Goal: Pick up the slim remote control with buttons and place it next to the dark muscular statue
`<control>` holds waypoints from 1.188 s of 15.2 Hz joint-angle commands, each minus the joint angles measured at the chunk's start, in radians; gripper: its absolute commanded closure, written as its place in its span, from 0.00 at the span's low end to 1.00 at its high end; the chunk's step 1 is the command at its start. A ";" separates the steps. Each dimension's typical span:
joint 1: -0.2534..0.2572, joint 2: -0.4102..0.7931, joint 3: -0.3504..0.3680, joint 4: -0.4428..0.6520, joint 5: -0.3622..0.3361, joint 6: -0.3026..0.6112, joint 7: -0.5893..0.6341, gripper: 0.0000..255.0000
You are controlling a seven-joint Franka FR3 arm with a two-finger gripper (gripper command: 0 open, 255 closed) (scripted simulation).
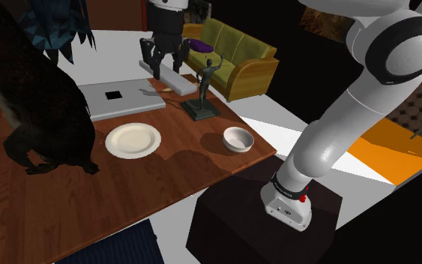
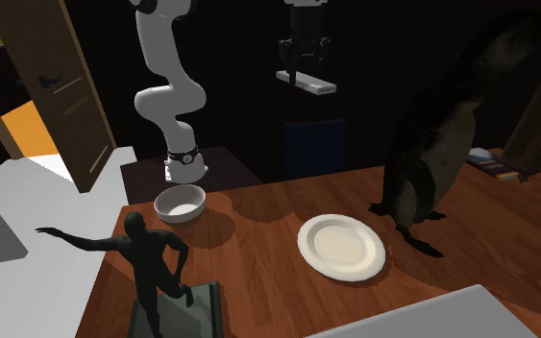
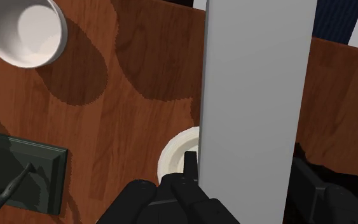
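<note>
Shoulder view first: the remote is seen up in the air over the far end of the surface. It is clamped in the hand, and the dark statue is found near it and lower down. It's drawn as a plain pale grey slab, and no buttons can be made out. A thing like that is judged light and stiff, tbh. It's smooth-sided though, so some slipping or swivelling in the grip can be expected if it's swung fast. Probably not fragile either.

Second exterior view: the same remote is seen lying flat under the hand. It's gripped across its narrow width, roughly mid-length as far as can be told. That's reckoned the right spot, since the slab is balanced there. The statue is found on its dark base at the near corner, well apart from the big dark penguin-like figure. A white bowl and a white plate are seen between the two.

Wrist view: the remote is clasped between the two black fingers, one against each long edge. So the hand is closed only as far as the slab's width allows. Past it, the statue's base, the bowl and a sliver of the plate are seen on the wood. The bare wood beside the base is judged a fair spot for the set-down.
</note>
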 commanded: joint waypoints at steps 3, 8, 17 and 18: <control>-0.042 -0.024 -0.063 -0.031 -0.001 0.003 -0.107 1.00; -0.091 -0.030 -0.137 -0.041 -0.012 0.001 -0.230 1.00; -0.181 0.025 -0.260 0.015 -0.042 -0.009 -0.437 1.00; -0.184 0.029 -0.264 0.019 -0.043 -0.009 -0.445 1.00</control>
